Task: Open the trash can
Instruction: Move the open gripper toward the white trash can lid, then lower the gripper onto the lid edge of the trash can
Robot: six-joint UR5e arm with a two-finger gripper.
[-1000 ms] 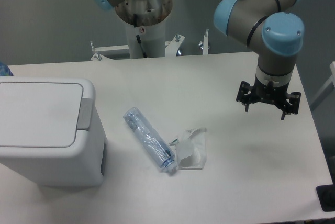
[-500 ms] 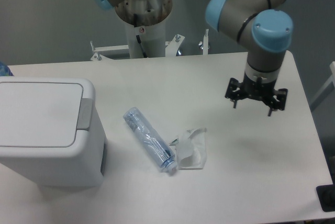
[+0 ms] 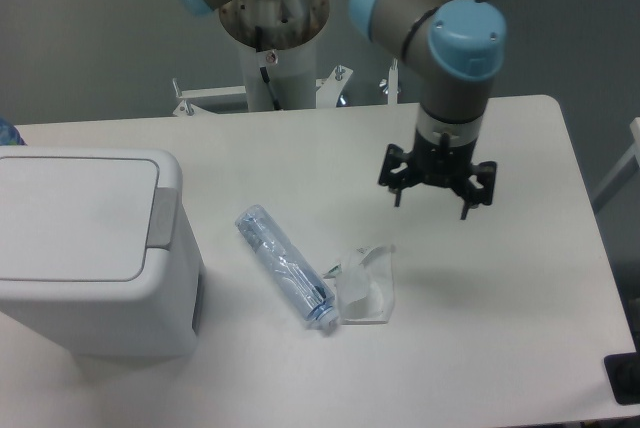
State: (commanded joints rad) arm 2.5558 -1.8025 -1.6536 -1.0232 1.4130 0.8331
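Observation:
The trash can [image 3: 95,248] is a big white boxy bin at the table's left side. Its flat lid is down, and a grey push-tab [image 3: 163,218] sits on the right rim. My gripper [image 3: 435,193] hangs above the table right of centre, far to the right of the bin. Its fingers point down and stand spread, with nothing between them.
A crushed clear plastic bottle [image 3: 284,266] lies on the table between bin and gripper. A crumpled clear wrapper [image 3: 365,284] rests at its right end. The arm's base column [image 3: 270,38] stands behind the table's far edge. A dark object [image 3: 625,378] sits at the lower right corner.
The gripper has travelled left across the table, from near the right edge towards the centre. It stays open and empty. Bin, bottle and wrapper have not moved.

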